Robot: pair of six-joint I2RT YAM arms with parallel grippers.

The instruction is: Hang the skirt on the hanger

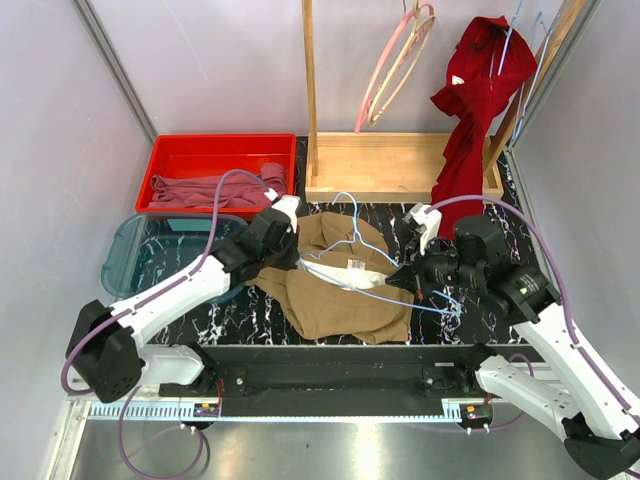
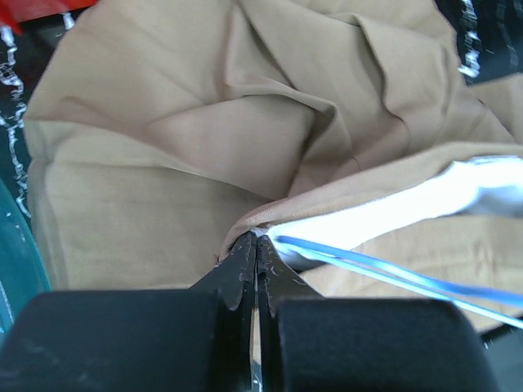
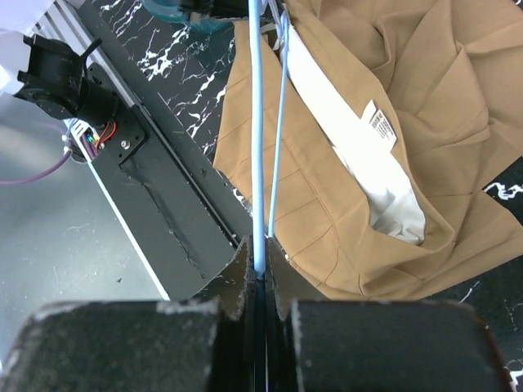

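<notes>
The tan skirt (image 1: 335,290) lies crumpled on the marbled table between both arms, its white lining and tag (image 3: 380,122) showing at the open waist. The light-blue wire hanger (image 1: 365,250) lies across it, hook toward the back. My left gripper (image 1: 292,262) is shut on the skirt's waist edge (image 2: 270,216), with the hanger wire (image 2: 392,273) passing just to its right. My right gripper (image 1: 413,282) is shut on the hanger's wire (image 3: 259,163) at the skirt's right side. The skirt also shows in the right part of the right wrist view (image 3: 425,98).
A red bin (image 1: 215,150) with mauve cloth stands back left, a clear teal bin (image 1: 140,255) beside it. A wooden rack (image 1: 395,165) at the back holds pink and wooden hangers (image 1: 395,60). A dark red garment (image 1: 475,110) hangs back right.
</notes>
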